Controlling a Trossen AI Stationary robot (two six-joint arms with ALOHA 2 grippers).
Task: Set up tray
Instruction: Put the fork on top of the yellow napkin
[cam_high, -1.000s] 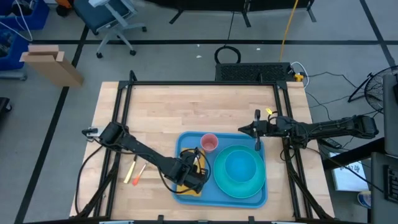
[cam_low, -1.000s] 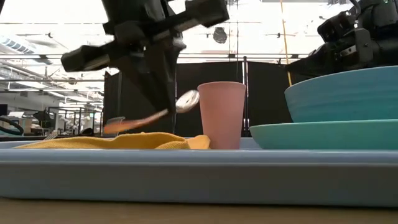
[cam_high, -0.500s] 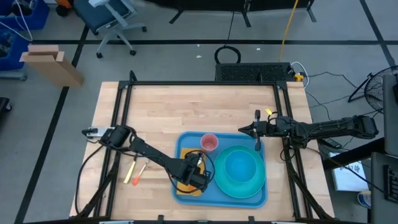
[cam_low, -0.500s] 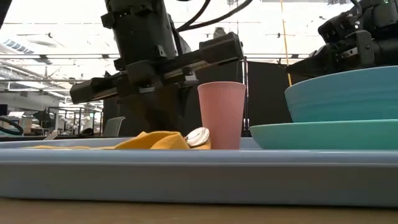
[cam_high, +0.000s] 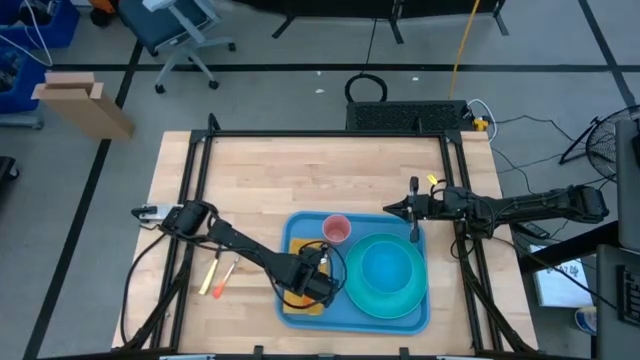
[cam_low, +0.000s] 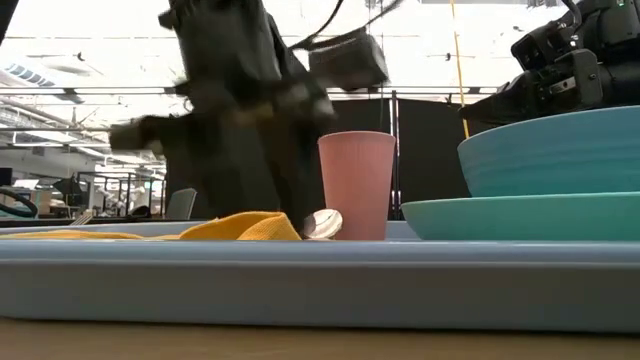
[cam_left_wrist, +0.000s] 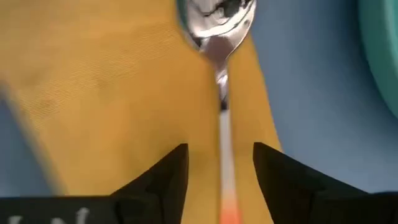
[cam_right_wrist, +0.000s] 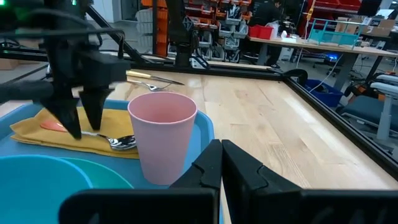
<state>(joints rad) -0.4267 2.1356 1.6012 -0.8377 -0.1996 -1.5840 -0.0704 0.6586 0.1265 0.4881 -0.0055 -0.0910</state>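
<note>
Change since a second ago: we see the spoon (cam_left_wrist: 219, 37), which hung tilted in the left gripper (cam_left_wrist: 219, 171) above the napkin, now lying on the yellow napkin (cam_left_wrist: 112, 87); its bowl has come down beside the pink cup (cam_low: 356, 185).
Left gripper: its fingers (cam_left_wrist: 163, 177) stand spread, one on each side of the spoon's handle and not pinching it; we judge the spoon has just been let go.
Right gripper: the right gripper (cam_high: 414, 212) waits with its fingers pressed together, holding nothing, just beyond the tray's far right corner, near the cup.
The tray: the tray (cam_high: 292, 232) lies at the near middle of the wooden table (cam_high: 300, 170), carrying the napkin at its left, the cup at its far edge, and the turquoise plate (cam_high: 384, 298) with a bowl (cam_high: 385, 268) on it at the right.
Why so placed: we read the spoon on the napkin beside the plate as a place setting, with the cup kept behind it.
Left on the table: two utensils (cam_high: 217, 276) lie left of the tray, near the left arm; we judge they are next.
Hard to make out: the left arm is smeared in the low view, so its pose there is unclear; from above the arm covers much of the napkin and spoon; the wrist view cuts off the handle's end, showing only an orange patch; whether those two utensils are a fork and a knife we cannot tell.
</note>
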